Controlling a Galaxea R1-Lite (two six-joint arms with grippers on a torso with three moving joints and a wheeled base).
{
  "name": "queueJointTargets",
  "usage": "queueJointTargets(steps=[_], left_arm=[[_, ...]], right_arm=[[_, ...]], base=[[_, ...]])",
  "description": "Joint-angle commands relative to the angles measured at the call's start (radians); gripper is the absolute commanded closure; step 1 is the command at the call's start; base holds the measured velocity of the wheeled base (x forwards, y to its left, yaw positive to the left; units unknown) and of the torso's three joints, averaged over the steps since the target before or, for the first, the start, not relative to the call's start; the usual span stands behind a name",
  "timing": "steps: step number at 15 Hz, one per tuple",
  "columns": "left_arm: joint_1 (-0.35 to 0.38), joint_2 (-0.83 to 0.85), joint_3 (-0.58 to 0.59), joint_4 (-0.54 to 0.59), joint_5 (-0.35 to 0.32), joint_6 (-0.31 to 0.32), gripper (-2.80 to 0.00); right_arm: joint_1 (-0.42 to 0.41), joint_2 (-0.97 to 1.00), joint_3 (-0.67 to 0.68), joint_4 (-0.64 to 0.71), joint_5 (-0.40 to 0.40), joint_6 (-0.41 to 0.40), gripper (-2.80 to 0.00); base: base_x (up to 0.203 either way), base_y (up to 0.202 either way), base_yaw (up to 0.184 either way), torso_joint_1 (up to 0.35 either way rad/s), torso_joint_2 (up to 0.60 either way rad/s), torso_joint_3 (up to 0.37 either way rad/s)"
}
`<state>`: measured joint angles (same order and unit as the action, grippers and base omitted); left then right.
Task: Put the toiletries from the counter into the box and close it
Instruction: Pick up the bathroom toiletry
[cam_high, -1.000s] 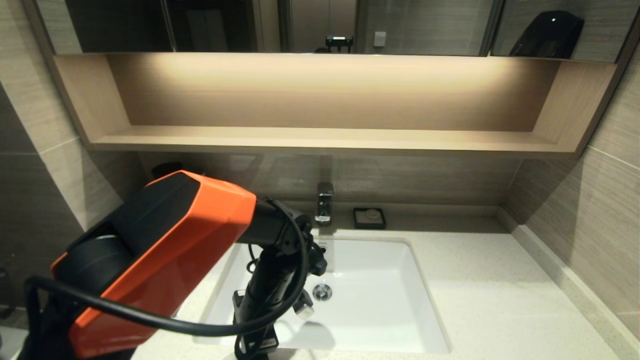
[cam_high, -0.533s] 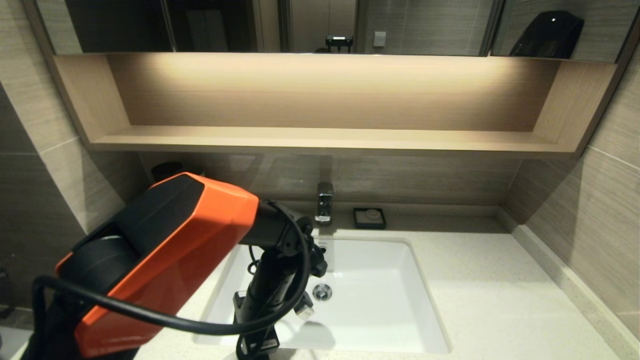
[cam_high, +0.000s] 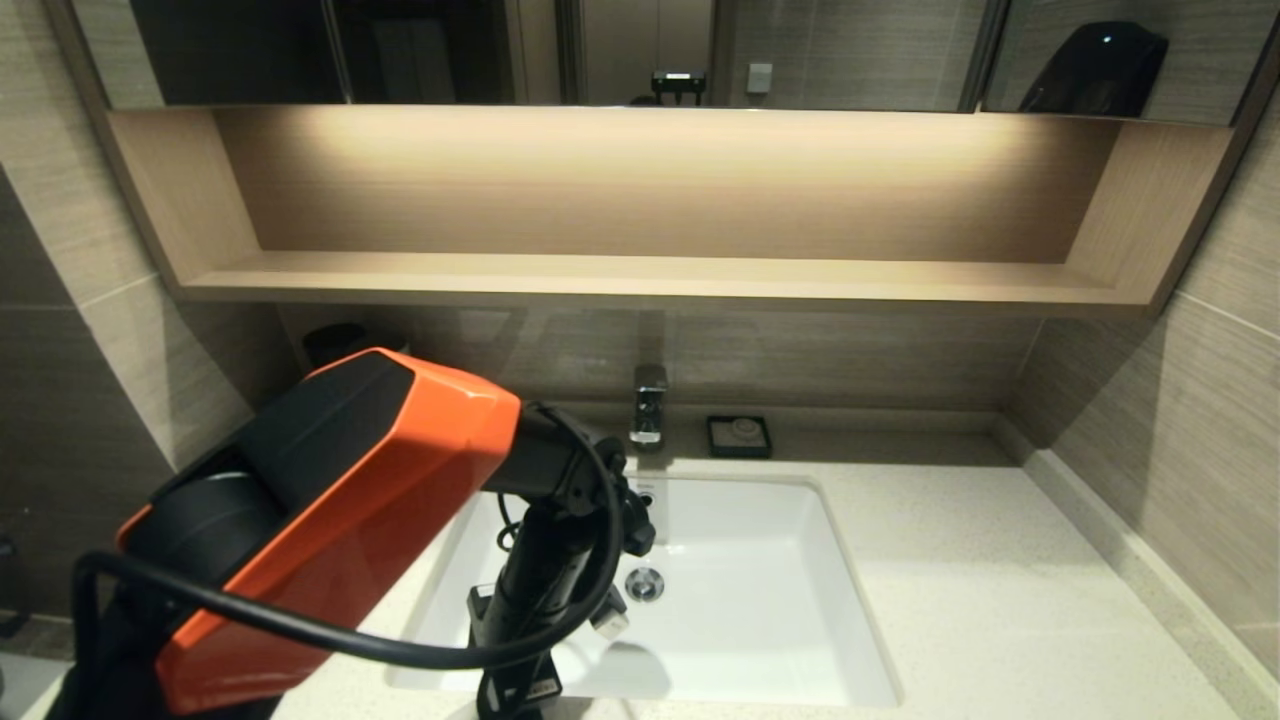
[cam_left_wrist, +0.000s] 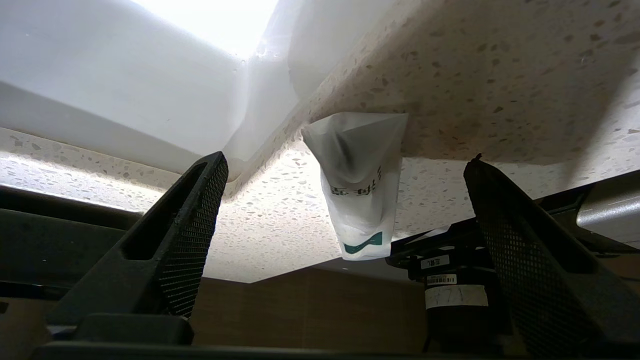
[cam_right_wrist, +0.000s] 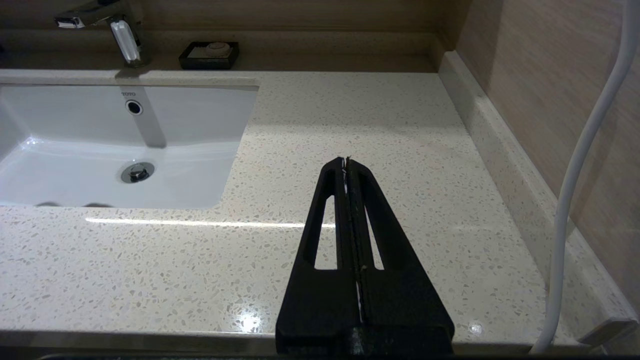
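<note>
The left gripper (cam_left_wrist: 345, 210) hovers, jaws apart, with a packet (cam_left_wrist: 357, 185) between them on the worktop (cam_left_wrist: 500, 75). The slick wrap could slip into the basin (cam_left_wrist: 125, 90) at eleven o'clock. The right gripper (cam_right_wrist: 347, 162) is parked, jaws together.

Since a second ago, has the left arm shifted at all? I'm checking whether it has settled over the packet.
Barely. In the head view the left arm's orange housing edged slightly rightward toward the faucet; too small a shift to call real motion.

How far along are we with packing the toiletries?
Nothing looks packed: the box is out of view. In hand: the left gripper, jaws open, faces one packet lying on the counter by the basin. Grasping, boxing and closing remain. The right gripper stays parked, shut.
</note>
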<state>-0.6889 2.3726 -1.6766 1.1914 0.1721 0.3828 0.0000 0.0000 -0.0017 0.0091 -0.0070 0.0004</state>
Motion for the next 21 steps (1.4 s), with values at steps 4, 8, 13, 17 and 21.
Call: queueJointTargets(steps=[4, 8, 13, 17, 21], left_arm=[[0.0, 0.002, 0.001, -0.001, 0.001, 0.002, -2.8], [0.0, 0.001, 0.012, -0.019, 0.0, 0.001, -2.8], [0.0, -0.001, 0.021, -0.036, -0.006, 0.001, -2.8], [0.0, -0.001, 0.021, -0.036, -0.003, -0.001, -2.8], [0.0, -0.001, 0.02, -0.036, -0.003, -0.012, 0.0]], right_arm=[[0.0, 0.0, 0.0, 0.0, -0.001, 0.0, 0.0], [0.0, 0.0, 0.0, 0.0, -0.001, 0.0, 0.0], [0.001, 0.0, 0.0, 0.0, 0.0, 0.0, 0.0], [0.0, 0.0, 0.0, 0.0, -0.001, 0.0, 0.0], [0.0, 0.0, 0.0, 0.0, -0.001, 0.0, 0.0]], base=[[0.0, 0.0, 0.0, 0.0, 0.0, 0.0], [0.0, 0.0, 0.0, 0.0, 0.0, 0.0], [0.0, 0.0, 0.0, 0.0, 0.0, 0.0], [0.0, 0.0, 0.0, 0.0, 0.0, 0.0], [0.0, 0.0, 0.0, 0.0, 0.0, 0.0]])
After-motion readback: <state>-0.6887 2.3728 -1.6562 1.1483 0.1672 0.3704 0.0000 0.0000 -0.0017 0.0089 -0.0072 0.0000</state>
